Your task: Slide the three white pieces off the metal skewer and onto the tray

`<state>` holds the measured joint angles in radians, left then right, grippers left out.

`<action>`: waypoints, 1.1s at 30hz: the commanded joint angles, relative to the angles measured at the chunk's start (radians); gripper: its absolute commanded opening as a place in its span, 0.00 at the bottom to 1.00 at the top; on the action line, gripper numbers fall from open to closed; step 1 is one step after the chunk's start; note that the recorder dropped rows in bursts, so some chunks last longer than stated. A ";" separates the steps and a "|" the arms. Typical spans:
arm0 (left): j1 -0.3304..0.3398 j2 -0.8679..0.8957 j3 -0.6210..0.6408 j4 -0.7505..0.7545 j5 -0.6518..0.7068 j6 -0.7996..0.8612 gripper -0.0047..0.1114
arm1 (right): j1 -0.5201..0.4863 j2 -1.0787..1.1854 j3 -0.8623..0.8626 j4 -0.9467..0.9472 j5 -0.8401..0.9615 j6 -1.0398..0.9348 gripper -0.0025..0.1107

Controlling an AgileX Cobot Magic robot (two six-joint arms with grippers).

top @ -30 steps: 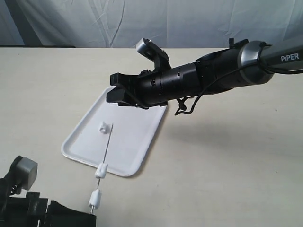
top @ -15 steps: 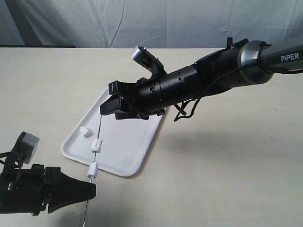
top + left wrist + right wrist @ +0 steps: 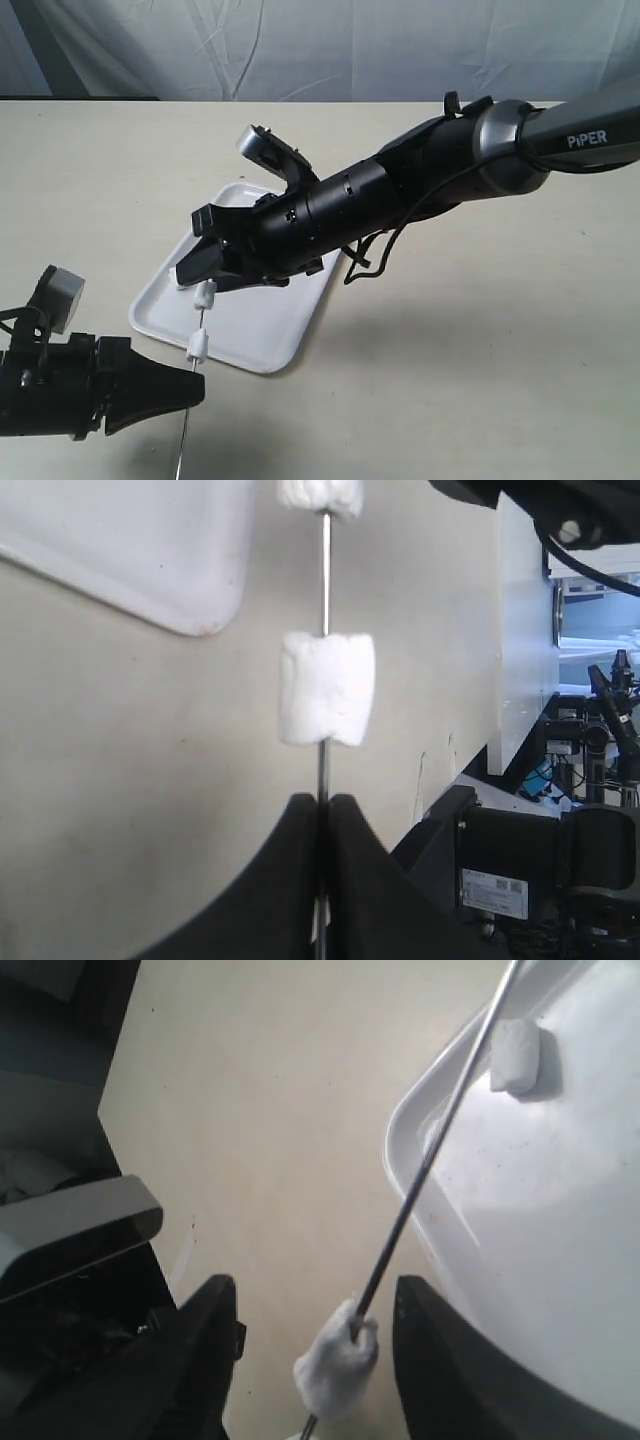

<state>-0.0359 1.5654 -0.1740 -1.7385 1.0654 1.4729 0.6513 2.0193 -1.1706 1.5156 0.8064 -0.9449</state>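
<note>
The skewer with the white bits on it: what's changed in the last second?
In the exterior view the right gripper swung left and lower over the tray; its open jaws now straddle the metal skewer by the upper piece. The left gripper pushed the skewer toward the tray. Unchanged: the left gripper's hold, two pieces threaded, one loose piece on the tray.

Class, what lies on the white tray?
One loose white piece lies on the tray near its rim; the right arm hides the far end in the exterior view.

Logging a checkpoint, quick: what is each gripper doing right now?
Left gripper: shut on the metal skewer.
Right gripper: open, jaws either side of the skewer, holding nothing.
</note>
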 commanded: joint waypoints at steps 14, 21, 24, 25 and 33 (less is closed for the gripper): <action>0.005 -0.005 -0.076 0.038 0.007 -0.109 0.04 | 0.008 -0.002 -0.001 -0.030 -0.020 0.029 0.37; 0.005 -0.005 -0.076 0.039 0.007 -0.113 0.04 | 0.008 -0.002 -0.001 -0.054 -0.010 0.022 0.26; 0.005 -0.005 -0.076 0.053 0.009 -0.113 0.04 | 0.008 -0.002 -0.001 -0.050 -0.019 0.022 0.26; 0.005 -0.005 -0.076 0.061 0.015 -0.113 0.04 | 0.008 -0.002 -0.001 -0.050 -0.028 0.022 0.26; 0.005 -0.005 -0.040 0.078 0.017 -0.113 0.04 | 0.008 -0.002 -0.001 -0.044 -0.067 0.022 0.26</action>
<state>-0.0359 1.5676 -0.2324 -1.6765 1.0675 1.3615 0.6594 2.0193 -1.1706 1.4656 0.7633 -0.9160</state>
